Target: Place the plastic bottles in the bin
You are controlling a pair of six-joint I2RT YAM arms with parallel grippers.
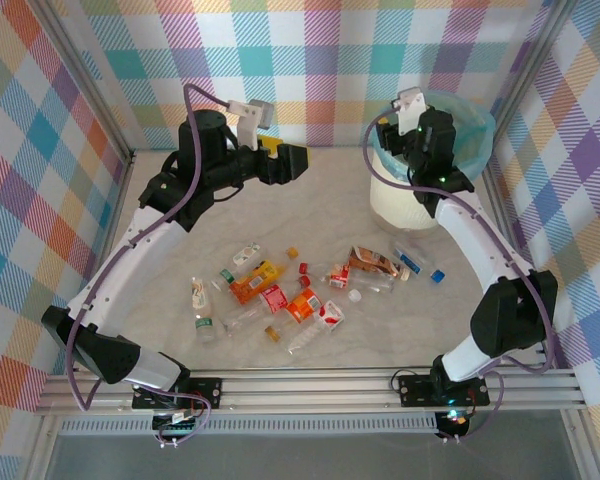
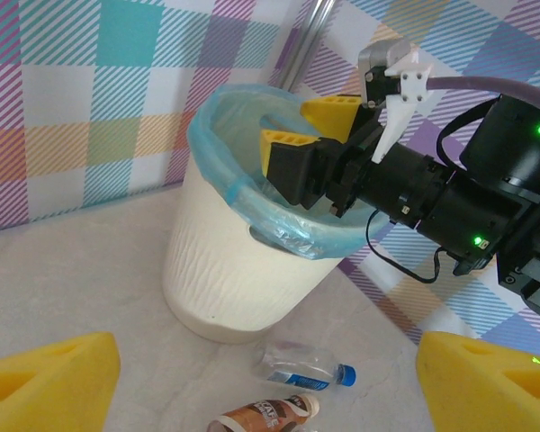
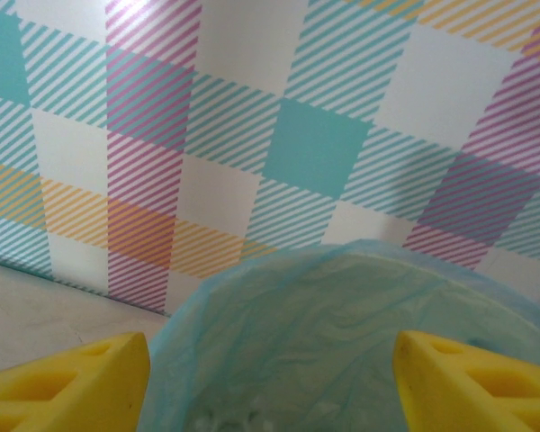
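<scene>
Bin (image 2: 220, 270): standing upright at the far right of the table, teal liner folded over its rim, mouth open upward.
Right gripper (image 2: 304, 130): hovering directly above the bin's mouth, yellow fingers spread apart, nothing lying between them; its wrist view is looking mostly at the plaid wall, over the liner.
Left gripper (image 1: 292, 160): hanging raised over the far left-centre of the table, pointing right toward the bin, fingers spread wide and carrying nothing.
Plastic bottles (image 1: 275, 298): lying scattered on their sides across the near centre of the table, none touching the bin, all well nearer than both grippers.
Clear bottle with blue cap (image 2: 306, 369): lying flat just beside the bin's foot, on its near-left side; its long axis is running slantwise, cap end seemingly pointing to the near right.
Brown-labelled bottle (image 2: 265, 416): lying just beside the blue-capped one, slightly further left.
Governing relation: the loose bottles are sitting below, nearer than and left of the right gripper, so any reach from the bin is likely heading down and toward the near edge.
Nearer arm, judged: the right arm is closer to the two bottles at the bin's foot; the left arm is closer to the left half of the scatter.
Grip advice, judged: jaws are best closing across a bottle's long axis.
</scene>
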